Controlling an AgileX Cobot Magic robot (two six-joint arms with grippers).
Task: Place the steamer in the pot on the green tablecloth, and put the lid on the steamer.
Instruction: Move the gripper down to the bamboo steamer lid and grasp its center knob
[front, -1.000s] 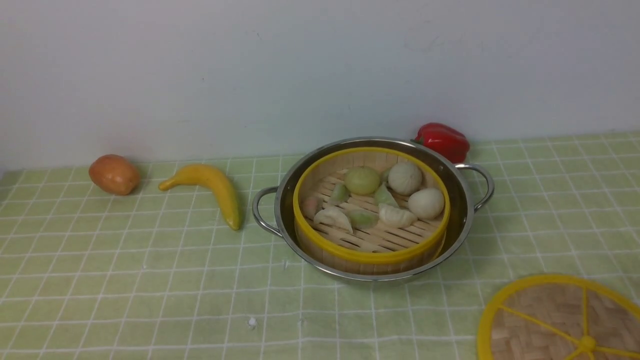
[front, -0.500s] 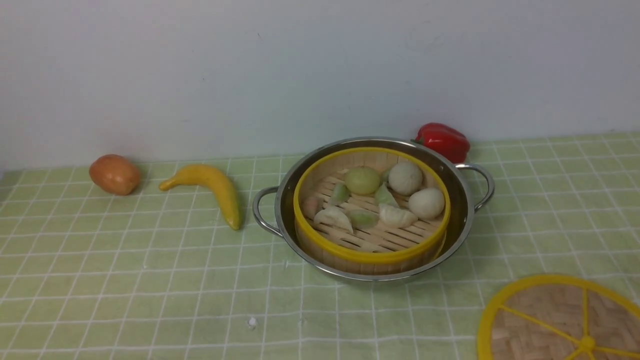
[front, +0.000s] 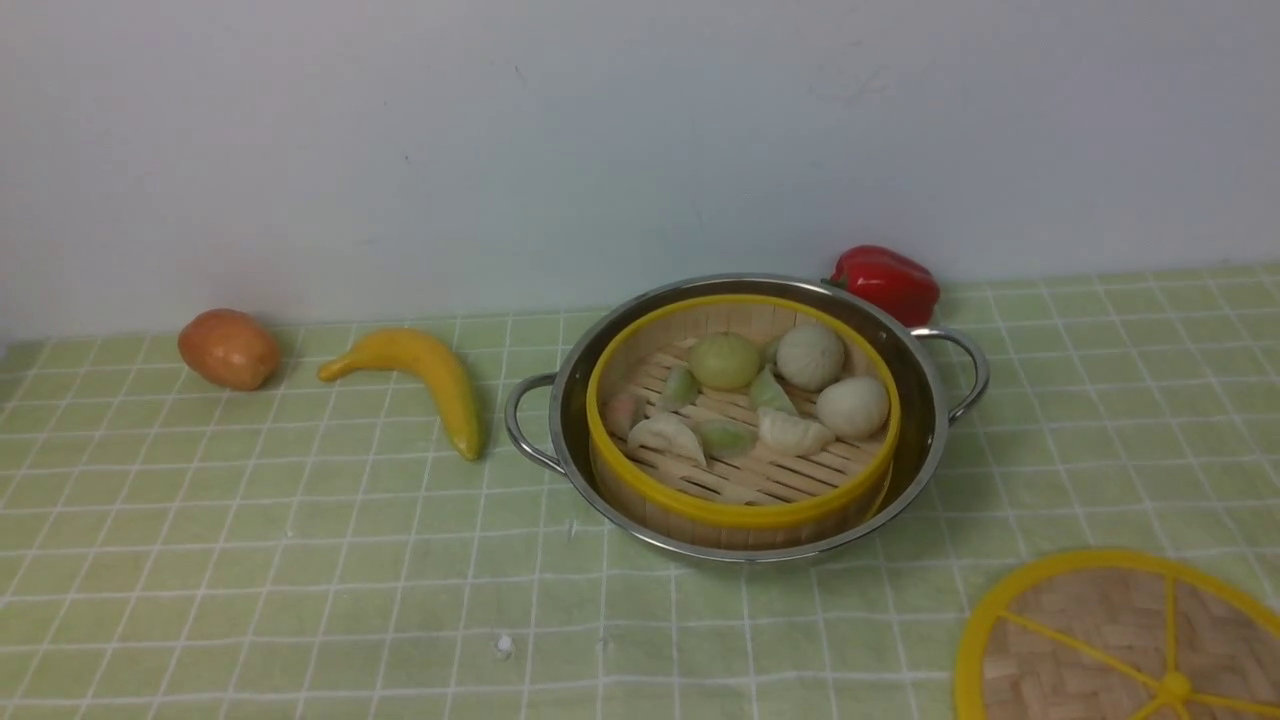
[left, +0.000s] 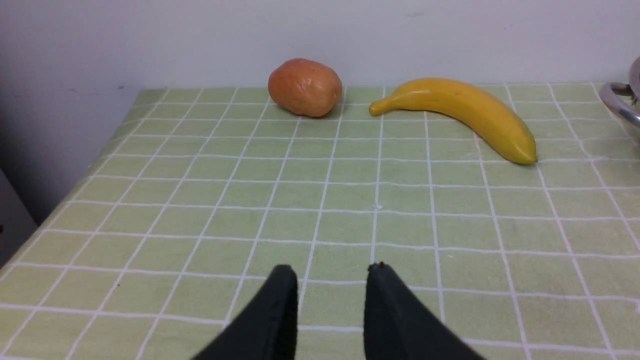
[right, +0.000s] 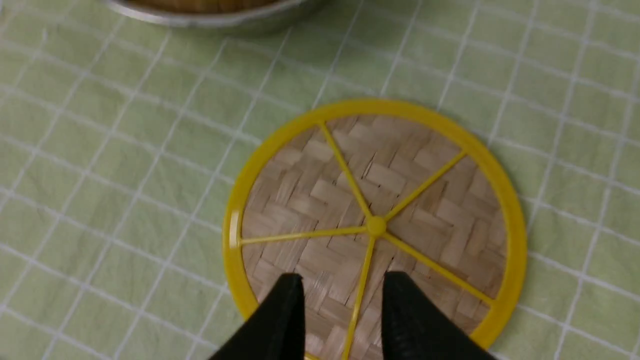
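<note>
Steamer (front: 742, 515), round bamboo, yellow rims, slatted floor, loaded with white and pale green toy buns and dumplings: seated inside pot (front: 928, 420), wide shiny steel with two loop handles, right of centre toward the far side of green tablecloth (front: 250, 520). Lid (front: 1090, 630), flat woven disc, yellow rim, spokes and small centre knob: lying flat on the cloth at the near right, apart from the pot, leaving the steamer uncovered. Right gripper (right: 344, 279): black fingers angled down over the lid's near part, jaws parted, one yellow spoke showing in the gap, nothing grasped; the tips are well above the weave. Left gripper (left: 331, 269): low over bare cloth at the near left, jaws parted, empty. Banana (front: 425, 375), yellow: just left of the pot's left handle. Brown-orange fruit (front: 229, 348): further left, near the wall (front: 500, 150). Red pepper (front: 888, 282): behind the pot, by the wall. Surface: pale green cloth, white grid squares, lightly creased. Backdrop: plain pale wall.
</note>
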